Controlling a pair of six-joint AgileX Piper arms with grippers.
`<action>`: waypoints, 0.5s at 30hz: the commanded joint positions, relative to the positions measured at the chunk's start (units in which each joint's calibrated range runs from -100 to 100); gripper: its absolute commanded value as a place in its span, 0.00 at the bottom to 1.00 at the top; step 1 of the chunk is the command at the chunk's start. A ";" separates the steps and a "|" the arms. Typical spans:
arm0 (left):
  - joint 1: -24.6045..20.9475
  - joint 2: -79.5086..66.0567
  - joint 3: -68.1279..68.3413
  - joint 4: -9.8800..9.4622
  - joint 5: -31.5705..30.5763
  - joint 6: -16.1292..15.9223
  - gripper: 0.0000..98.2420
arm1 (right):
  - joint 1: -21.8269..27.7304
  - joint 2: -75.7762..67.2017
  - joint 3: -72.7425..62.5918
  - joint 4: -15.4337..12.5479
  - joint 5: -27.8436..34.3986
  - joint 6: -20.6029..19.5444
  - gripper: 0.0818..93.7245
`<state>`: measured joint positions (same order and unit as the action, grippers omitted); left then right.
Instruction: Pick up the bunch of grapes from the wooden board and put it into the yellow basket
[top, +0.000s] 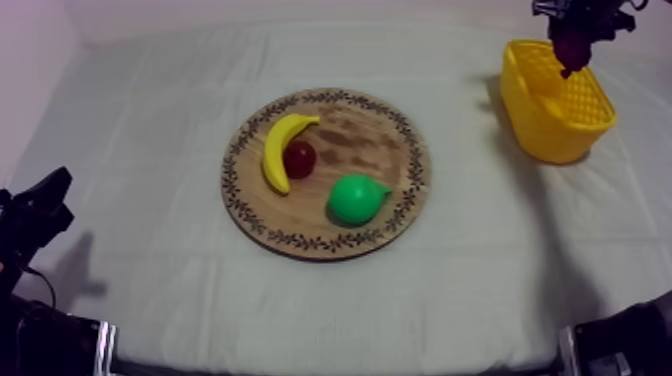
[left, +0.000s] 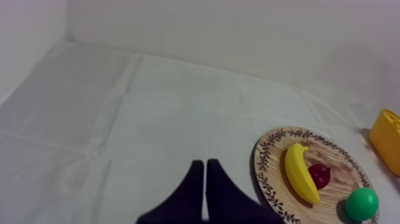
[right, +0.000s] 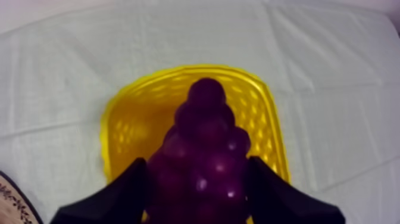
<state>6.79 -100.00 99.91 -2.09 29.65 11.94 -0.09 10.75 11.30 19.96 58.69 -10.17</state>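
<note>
Nearest, the left claw (left: 205, 162) sits low at its own side of the grey-white clothed worktop (top: 140, 120). Its black fingers are pressed into a narrow wedge, clenched on nothing, and it looks parked clear of the job. Mid-worktop is the round wooden board with patterned rim (top: 395, 135). It carries a curved yellow toy banana (top: 278, 150), a small dark-red fruit (top: 300, 158) right against the banana's inner curve, and a green toy pear (top: 355, 198) a little apart. Farthest, at the right, is the yellow perforated plastic basket (top: 555, 120). The right claw (right: 199, 173) is above it, grasping the dark purple bunch of grapes (right: 205, 137) between both fingers. The bunch is off the board and in the air, tip toward the basket's open mouth, probably carried high to clear the rim. Judged step: lower and release. If it drifts off-centre it could catch the wall.
</note>
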 joint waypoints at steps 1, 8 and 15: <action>-0.02 0.00 -0.02 0.01 0.02 0.00 0.00 | 0.70 1.03 0.14 -0.62 -1.53 0.56 0.32; -0.02 0.00 -0.02 0.01 0.02 0.00 0.00 | 1.82 4.82 0.63 -1.62 -4.61 1.64 0.34; -0.02 0.00 -0.02 0.01 0.02 0.00 0.00 | 2.18 7.50 1.49 -2.58 -7.57 3.21 0.50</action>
<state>6.79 -100.00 99.91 -2.09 29.65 11.94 2.07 18.11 12.78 17.48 51.26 -6.95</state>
